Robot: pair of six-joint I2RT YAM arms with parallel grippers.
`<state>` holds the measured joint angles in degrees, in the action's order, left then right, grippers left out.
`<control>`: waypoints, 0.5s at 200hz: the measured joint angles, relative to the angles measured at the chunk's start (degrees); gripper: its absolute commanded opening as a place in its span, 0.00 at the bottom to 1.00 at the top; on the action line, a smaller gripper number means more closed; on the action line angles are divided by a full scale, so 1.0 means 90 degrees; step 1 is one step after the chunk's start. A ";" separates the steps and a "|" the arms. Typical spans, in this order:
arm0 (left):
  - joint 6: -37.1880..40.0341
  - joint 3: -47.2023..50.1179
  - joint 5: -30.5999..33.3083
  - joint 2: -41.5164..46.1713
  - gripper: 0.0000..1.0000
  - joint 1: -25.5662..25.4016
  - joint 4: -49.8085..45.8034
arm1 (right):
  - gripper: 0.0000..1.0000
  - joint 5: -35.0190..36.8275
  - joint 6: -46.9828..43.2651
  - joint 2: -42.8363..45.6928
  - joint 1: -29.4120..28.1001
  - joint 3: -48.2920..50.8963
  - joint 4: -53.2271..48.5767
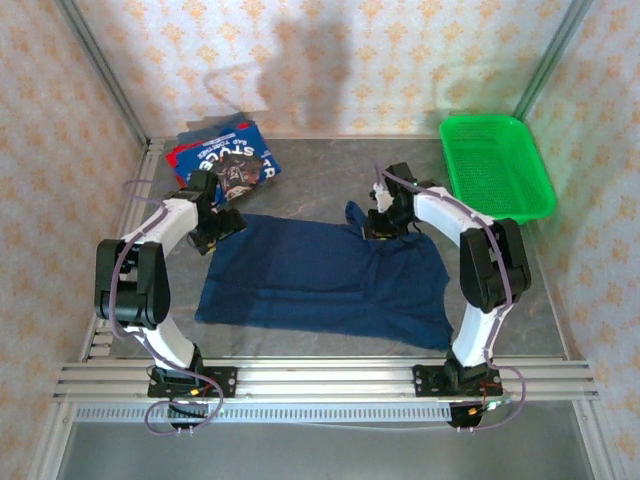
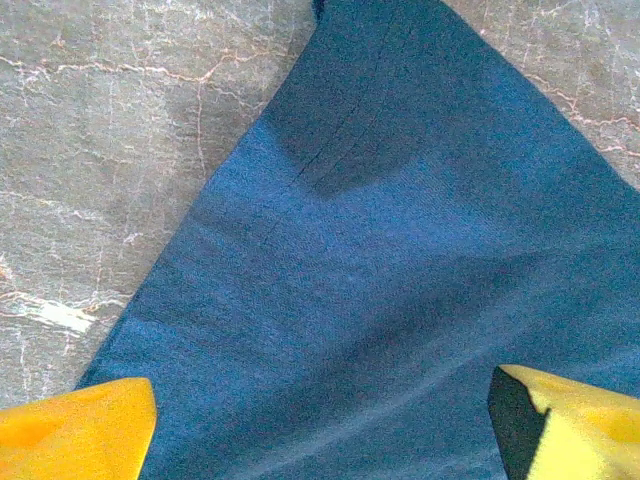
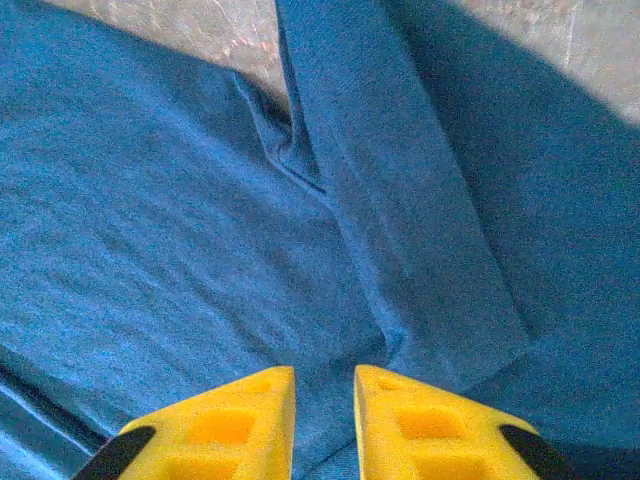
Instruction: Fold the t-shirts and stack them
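Tabletop (image 1: 320, 180) of grey marbled stone, walled on three sides by patterned panels, with an aluminium rail (image 1: 320, 378) along the near edge. Bare stone shows behind the navy t-shirt (image 1: 320, 280), between it and the back wall, and in strips down both sides.

The navy t-shirt lies spread flat at centre. Soft fine knit, roughly rectangular, near hem slightly wavy, right edge flaring outward. One sleeve (image 1: 355, 215) pokes toward the back.

Folded t-shirts (image 1: 225, 160), blue and red with white lettering and a dark print, sit stacked in the back left corner, just beyond the navy shirt's far left corner.

Green mesh basket (image 1: 495, 165), rigid plastic, sits back right, well apart from the cloth.

Left claw (image 1: 207, 238) hangs over the shirt's far left corner, yellow fingers (image 2: 80, 430) spread wide, nothing between them but flat cloth below.

Right claw (image 1: 378, 225) sits low at the sleeve, jaws nearly together with a narrow slit (image 3: 323, 375). Whether they pinch fabric I cannot tell.
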<state>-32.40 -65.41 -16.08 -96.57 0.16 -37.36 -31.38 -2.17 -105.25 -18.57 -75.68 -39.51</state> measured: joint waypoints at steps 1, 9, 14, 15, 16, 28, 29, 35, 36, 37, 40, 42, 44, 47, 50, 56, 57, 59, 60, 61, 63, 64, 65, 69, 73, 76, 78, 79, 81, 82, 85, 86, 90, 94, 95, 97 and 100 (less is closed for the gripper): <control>0.0000 0.0002 -0.0002 -0.0002 0.87 0.0000 0.0000 | 0.39 0.0000 0.0041 -0.0002 -0.0002 0.0007 -0.0002; 0.0000 0.0002 0.0000 -0.0007 0.87 0.0000 0.0000 | 0.42 0.0000 0.0046 -0.0002 -0.0002 0.0051 -0.0010; 0.0000 0.0002 0.0000 -0.0007 0.87 0.0000 0.0000 | 0.43 0.0005 0.0049 -0.0002 0.0000 0.0070 -0.0017; 0.0000 0.0002 0.0000 -0.0007 0.87 0.0000 0.0002 | 0.44 0.0000 0.0058 -0.0002 0.0002 0.0073 -0.0015; 0.0000 0.0002 0.0000 -0.0007 0.87 0.0000 0.0000 | 0.44 0.0000 0.0063 -0.0002 0.0007 0.0075 -0.0015; 0.0002 0.0002 0.0000 -0.0007 0.88 0.0000 0.0002 | 0.46 -0.0041 0.0141 -0.0002 0.0053 0.0083 0.0022; 0.0002 0.0002 0.0000 -0.0007 0.87 0.0000 0.0002 | 0.46 -0.0053 0.0177 -0.0002 0.0066 0.0083 0.0034; 0.0002 0.0012 0.0000 -0.0007 0.87 0.0000 0.0007 | 0.46 -0.0095 0.0221 0.0002 0.0100 0.0083 0.0070; 0.0002 0.0015 0.0000 -0.0007 0.87 0.0000 0.0010 | 0.46 -0.0102 0.0240 0.0002 0.0109 0.0085 0.0083; 0.0002 0.0015 0.0000 -0.0007 0.87 0.0000 0.0012 | 0.46 -0.0114 0.0260 0.0005 0.0124 0.0083 0.0092; 0.0002 0.0027 0.0000 -0.0007 0.88 0.0000 0.0019 | 0.46 -0.0134 0.0262 0.0012 0.0143 0.0083 0.0119; 0.0002 0.0029 0.0000 -0.0007 0.87 0.0000 0.0024 | 0.46 -0.0148 0.0301 0.0012 0.0160 0.0083 0.0143; 0.0002 0.0036 0.0000 -0.0007 0.88 0.0000 0.0027 | 0.46 -0.0160 0.0325 0.0015 0.0177 0.0083 0.0153; 0.0002 0.0039 0.0000 -0.0007 0.87 0.0000 0.0027 | 0.46 -0.0182 0.0342 0.0024 0.0211 0.0083 0.0182; 0.0002 0.0046 0.0000 -0.0007 0.88 0.0000 0.0029 | 0.46 -0.0202 0.0393 0.0024 0.0240 0.0083 0.0204; 0.0005 0.0063 0.0000 -0.0007 0.88 0.0000 0.0044 | 0.45 -0.0223 0.0435 0.0032 0.0301 0.0080 0.0228; 0.0007 0.0066 0.0000 -0.0007 0.87 0.0000 0.0046 | 0.45 -0.0226 0.0447 0.0032 0.0308 0.0078 0.0231; 0.0010 0.0073 0.0000 -0.0007 0.87 0.0000 0.0046 | 0.45 -0.0228 0.0464 0.0032 0.0330 0.0075 0.0231; 0.0015 0.0073 0.0000 -0.0007 0.88 0.0000 0.0046 | 0.45 -0.0228 0.0471 0.0032 0.0342 0.0073 0.0231; 0.0017 0.0073 0.0000 -0.0007 0.87 0.0000 0.0046 | 0.45 -0.0223 0.0474 0.0032 0.0350 0.0070 0.0231; 0.0019 0.0073 0.0000 -0.0007 0.88 0.0000 0.0046 | 0.45 -0.0223 0.0491 0.0032 0.0369 0.0063 0.0228; 0.0019 0.0075 0.0000 -0.0007 0.88 0.0000 0.0046 | 0.45 -0.0221 0.0498 0.0032 0.0376 0.0063 0.0223; 0.0022 0.0078 0.0000 -0.0007 0.88 0.0000 0.0046 | 0.44 -0.0221 0.0515 0.0032 0.0386 0.0058 0.0221; 0.0034 0.0080 0.0000 -0.0007 0.88 0.0000 0.0051 | 0.44 -0.0221 0.0522 0.0032 0.0418 0.0049 0.0216; 0.0044 0.0083 0.0000 -0.0007 0.88 0.0000 0.0051 | 0.44 -0.0211 0.0568 0.0027 0.0457 0.0019 0.0189; 0.0049 0.0085 0.0000 -0.0007 0.88 0.0000 0.0051 | 0.43 -0.0209 0.0568 0.0019 0.0478 -0.0002 0.0172; 0.0051 0.0085 0.0000 -0.0007 0.87 0.0000 0.0049 | 0.43 -0.0206 0.0588 0.0015 0.0500 -0.0017 0.0151; 0.0049 0.0085 0.0000 -0.0007 0.88 0.0000 0.0051 | 0.43 -0.0206 0.0597 0.0012 0.0508 -0.0024 0.0151; 0.0053 0.0085 0.0000 -0.0007 0.87 0.0000 0.0051 | 0.43 -0.0206 0.0607 0.0010 0.0522 -0.0041 0.0143; 0.0053 0.0085 0.0000 -0.0007 0.87 0.0000 0.0051 | 0.43 -0.0206 0.0607 0.0007 0.0525 -0.0046 0.0141; 0.0063 0.0085 0.0000 -0.0007 0.88 0.0000 0.0053 | 0.43 -0.0206 0.0629 -0.0005 0.0546 -0.0068 0.0136; 0.0066 0.0085 0.0000 -0.0007 0.88 0.0000 0.0053 | 0.43 -0.0209 0.0644 -0.0007 0.0556 -0.0080 0.0134; 0.0068 0.0085 0.0000 -0.0007 0.88 0.0000 0.0063 | 0.42 -0.0211 0.0668 -0.0022 0.0585 -0.0107 0.0126; 0.0068 0.0085 0.0000 -0.0007 0.87 0.0000 0.0066 | 0.42 -0.0223 0.0697 -0.0036 0.0612 -0.0131 0.0129; 0.0068 0.0085 0.0000 -0.0007 0.87 0.0000 0.0066 | 0.42 -0.0226 0.0702 -0.0041 0.0617 -0.0134 0.0131; 0.0068 0.0085 0.0000 -0.0007 0.88 0.0000 0.0066 | 0.42 -0.0233 0.0729 -0.0049 0.0631 -0.0136 0.0136; 0.0068 0.0085 0.0000 -0.0007 0.88 0.0000 0.0066 | 0.42 -0.0243 0.0753 -0.0056 0.0651 -0.0141 0.0143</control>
<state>-31.79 -64.64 -16.08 -96.64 0.16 -36.77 -33.56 4.60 -105.75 -12.71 -76.95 -38.22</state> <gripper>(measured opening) 0.875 0.424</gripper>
